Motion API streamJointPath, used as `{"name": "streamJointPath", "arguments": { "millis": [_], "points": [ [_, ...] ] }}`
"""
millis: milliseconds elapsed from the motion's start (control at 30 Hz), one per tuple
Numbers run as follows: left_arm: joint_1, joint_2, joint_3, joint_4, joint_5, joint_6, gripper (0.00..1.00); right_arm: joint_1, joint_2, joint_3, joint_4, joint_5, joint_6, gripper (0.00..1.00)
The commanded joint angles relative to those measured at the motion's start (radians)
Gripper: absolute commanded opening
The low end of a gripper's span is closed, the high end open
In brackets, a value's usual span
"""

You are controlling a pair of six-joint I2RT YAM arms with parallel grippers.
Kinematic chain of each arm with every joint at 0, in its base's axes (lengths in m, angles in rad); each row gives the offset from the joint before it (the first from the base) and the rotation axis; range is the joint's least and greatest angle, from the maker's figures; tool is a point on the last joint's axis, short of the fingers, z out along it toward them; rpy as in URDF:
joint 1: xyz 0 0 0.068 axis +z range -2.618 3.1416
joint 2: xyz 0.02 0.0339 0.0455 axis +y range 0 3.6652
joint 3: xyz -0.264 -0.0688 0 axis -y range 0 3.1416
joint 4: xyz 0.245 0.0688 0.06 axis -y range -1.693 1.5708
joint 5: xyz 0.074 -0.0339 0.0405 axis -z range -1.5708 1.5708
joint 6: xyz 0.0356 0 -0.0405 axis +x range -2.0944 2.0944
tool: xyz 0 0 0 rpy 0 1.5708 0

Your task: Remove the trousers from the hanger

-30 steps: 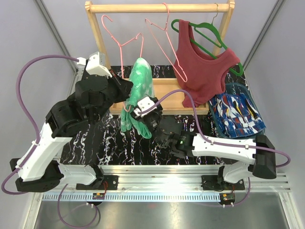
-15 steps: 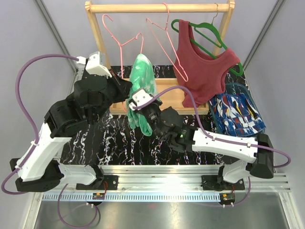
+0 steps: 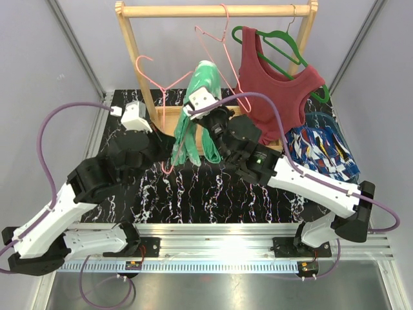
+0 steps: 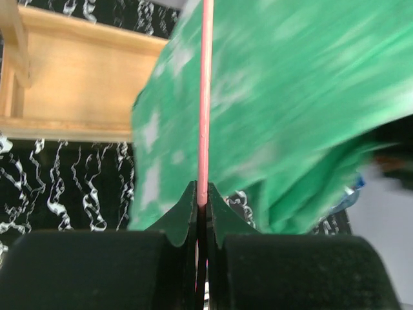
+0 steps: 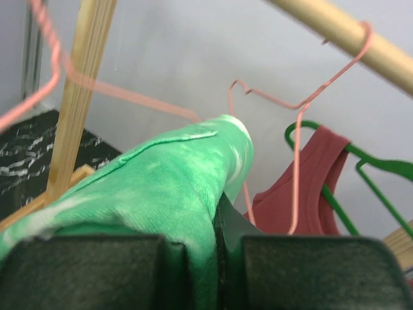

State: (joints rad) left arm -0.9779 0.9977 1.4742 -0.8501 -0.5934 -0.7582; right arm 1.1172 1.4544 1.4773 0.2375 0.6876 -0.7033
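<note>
1. Tool one, left gripper [image 4: 202,205]: closed fully on the thin wire of the pink hanger [image 4: 205,97], jaws meeting on the wire with no gap visible. Positioned high over the table [image 3: 193,194], left of centre.
2. Tool two, right gripper [image 5: 206,245]: closed on a fold of the green trousers [image 5: 161,187], cloth pinched between the pads. Raised above and right of the left gripper.
3. Green trousers: hanging from the right gripper in front of the rack base [image 4: 71,84], lower end trailing just beside the left gripper. Wire running across the cloth in the left wrist view; whether any cloth lies over the hanger, cannot tell.
4. Pink hanger: tilted, hook free in the air left of the trousers, not on the rail [image 3: 213,10].
5. Blue trousers [image 3: 322,155]: folded in the bin [image 3: 321,115] at the right edge of the table, well apart from both grippers.
6. Tank top [image 3: 274,90]: dark red, on the green hanger [image 3: 277,40], hooked on the rail at the right.
7. Second pink hanger [image 3: 219,45]: bare, hooked on the rail near centre.
</note>
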Motion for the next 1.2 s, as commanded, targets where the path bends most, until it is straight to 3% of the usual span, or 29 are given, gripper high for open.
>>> {"name": "streamJointPath", "arguments": {
  "millis": [0, 267, 400, 567, 733, 867, 967, 1167],
  "points": [
    [-0.002, -0.044, -0.101, 0.045, -0.014, -0.05, 0.0, -0.01, -0.043, 0.171, 0.135, -0.03, -0.047, 0.0],
    [-0.002, -0.12, -0.333, 0.066, -0.006, -0.119, 0.0, -0.013, -0.013, 0.474, -0.001, 0.018, -0.133, 0.0],
    [-0.002, -0.145, -0.37, 0.054, -0.034, -0.128, 0.0, -0.014, 0.023, 0.728, -0.114, 0.069, -0.192, 0.0],
    [-0.002, -0.168, -0.387, 0.031, -0.063, -0.122, 0.0, -0.013, 0.069, 0.936, -0.104, 0.18, -0.445, 0.0],
    [-0.002, -0.18, -0.405, 0.029, -0.071, -0.11, 0.0, -0.013, -0.04, 0.87, 0.182, 0.242, -0.718, 0.0],
    [-0.002, -0.169, -0.407, 0.034, -0.065, -0.093, 0.0, -0.013, -0.21, 0.691, 0.406, 0.268, -0.906, 0.0],
    [-0.001, -0.165, -0.413, 0.055, -0.056, -0.079, 0.0, -0.013, -0.343, 0.405, 0.557, 0.305, -1.001, 0.0],
    [-0.002, -0.153, -0.407, 0.074, -0.042, -0.056, 0.0, -0.014, -0.544, -0.007, 0.765, 0.371, -1.099, 0.0]
  ]
}}
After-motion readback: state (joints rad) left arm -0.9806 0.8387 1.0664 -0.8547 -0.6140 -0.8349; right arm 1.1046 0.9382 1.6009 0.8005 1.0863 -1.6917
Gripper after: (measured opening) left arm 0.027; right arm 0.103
